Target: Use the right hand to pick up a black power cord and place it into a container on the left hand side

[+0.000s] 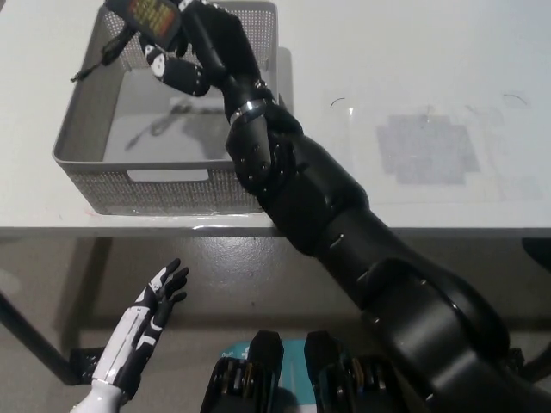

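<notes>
My black right hand (196, 45) reaches across the table and hovers over the back of the grey mesh basket (86, 155). It is shut on a black power cord (148, 14), whose block with an orange label shows at the fingers. A thin length of the cord dangles left over the basket's rim. Its shadow falls on the basket floor. My white left hand (160, 293) rests low at the lower left, below the table edge, with its fingers apart and nothing in it.
The basket stands at the left front of the white table (413, 69). A grey square patch (428, 148) marks the tabletop to the right. The table's front edge (482, 231) runs across the picture, with bare floor below it.
</notes>
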